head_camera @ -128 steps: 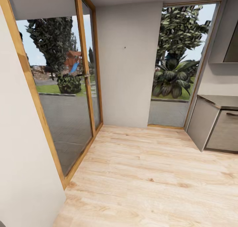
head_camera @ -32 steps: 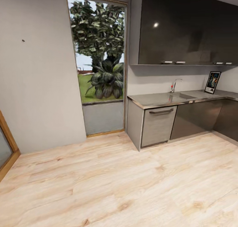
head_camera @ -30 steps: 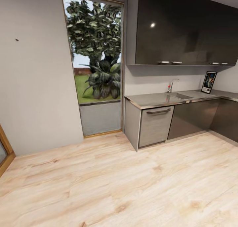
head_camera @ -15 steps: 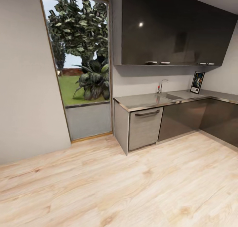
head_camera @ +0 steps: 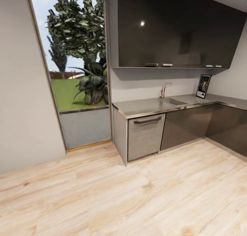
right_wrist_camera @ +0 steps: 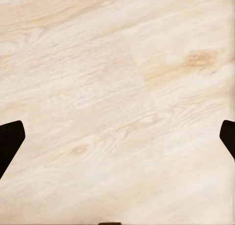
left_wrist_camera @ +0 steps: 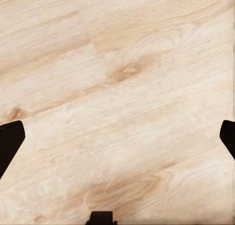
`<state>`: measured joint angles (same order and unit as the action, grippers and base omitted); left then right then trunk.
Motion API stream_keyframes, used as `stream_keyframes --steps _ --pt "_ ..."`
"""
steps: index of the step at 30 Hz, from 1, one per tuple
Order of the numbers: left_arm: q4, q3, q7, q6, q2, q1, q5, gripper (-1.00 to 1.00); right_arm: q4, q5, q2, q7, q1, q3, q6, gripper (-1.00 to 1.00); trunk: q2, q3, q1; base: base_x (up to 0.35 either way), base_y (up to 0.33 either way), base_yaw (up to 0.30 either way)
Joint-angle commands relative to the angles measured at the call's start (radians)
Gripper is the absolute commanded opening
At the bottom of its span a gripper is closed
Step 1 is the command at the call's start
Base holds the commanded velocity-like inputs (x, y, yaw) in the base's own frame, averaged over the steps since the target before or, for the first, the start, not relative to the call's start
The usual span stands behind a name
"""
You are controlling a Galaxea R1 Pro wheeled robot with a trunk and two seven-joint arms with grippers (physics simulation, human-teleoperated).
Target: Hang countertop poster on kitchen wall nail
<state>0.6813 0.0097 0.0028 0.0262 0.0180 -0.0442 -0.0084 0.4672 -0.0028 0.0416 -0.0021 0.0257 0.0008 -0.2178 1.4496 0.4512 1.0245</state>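
The poster (head_camera: 203,86) stands upright on the grey kitchen countertop (head_camera: 144,107), leaning against the back wall near the far right corner, past the inset sink (head_camera: 173,101). It has a black frame and colourful artwork. The wall nail is out of view now. In the left wrist view my left gripper (left_wrist_camera: 117,137) is open, its dark fingertips (left_wrist_camera: 10,139) at the picture's sides, with only wooden floor between them. My right gripper (right_wrist_camera: 117,137) is likewise open over bare floor, fingertips (right_wrist_camera: 10,137) spread wide.
Glossy black upper cabinets (head_camera: 171,30) hang above the counter. A dishwasher front with a handle (head_camera: 145,136) ends the counter run at the left. A tall window (head_camera: 73,68) with plants outside sits beside a plain grey wall (head_camera: 20,92). Light wooden floor (head_camera: 137,195) stretches ahead.
The view has swung to the right: the wall with the nail has slid out at the left, and the counter and poster have shifted leftward in the picture and come into fuller view.
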Motion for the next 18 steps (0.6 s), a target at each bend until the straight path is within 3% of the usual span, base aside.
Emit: stream_keyframes --steps 1,18 --pt "0.001 0.001 0.0 0.001 0.0 0.0 -0.001 1.0 -0.001 0.0 0.0 0.0 0.0 0.0 -0.003 1.0 0.0 0.001 0.0 0.246 -0.257 -0.065" --pt "0.0 0.001 0.0 0.001 0.0 0.0 -0.001 1.0 -0.001 0.0 0.001 0.001 0.001 -0.001 -0.003 1.0 0.0 0.001 0.0 0.245 -0.258 -0.244"
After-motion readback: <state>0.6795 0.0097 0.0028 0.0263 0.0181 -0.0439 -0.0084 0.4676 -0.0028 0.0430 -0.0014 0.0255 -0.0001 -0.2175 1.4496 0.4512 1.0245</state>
